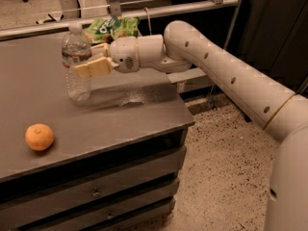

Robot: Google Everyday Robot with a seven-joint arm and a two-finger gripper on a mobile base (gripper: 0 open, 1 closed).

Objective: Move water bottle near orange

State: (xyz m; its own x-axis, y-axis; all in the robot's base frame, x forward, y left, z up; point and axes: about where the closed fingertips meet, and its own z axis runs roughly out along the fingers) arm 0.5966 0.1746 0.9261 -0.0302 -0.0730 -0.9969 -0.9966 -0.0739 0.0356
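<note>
while the end effector (pixel 81 61) grips the upright water bottle (pixel 78 84) around its middle, well apart from the orange (pixel 39 136) near the bench (pixel 139 124) front edge, the carry step seems in hand, next calling for a sweep toward the orange.

Arm (pixel 231 81) shell: smooth off-white plastic; rounded tubular segments; slight sheen
Forearm link: long tube; a row of small dark round holes along its side
Joint seams: a thin tan-gold ring where the forearm meets the wide near segment; another thin ring at the wrist
Wrist housing: bulbous white cylinder; a patch of tiny perforations on its face
Near segment: broad white column at lower right; one small dark hole
Pincer (pixel 84 59): two flat cream-tan fingers (pixel 94 69), yellower than the shell; it sits at the water bottle (pixel 77 88) on the desk (pixel 120 124), fingers pressed to its sides
</note>
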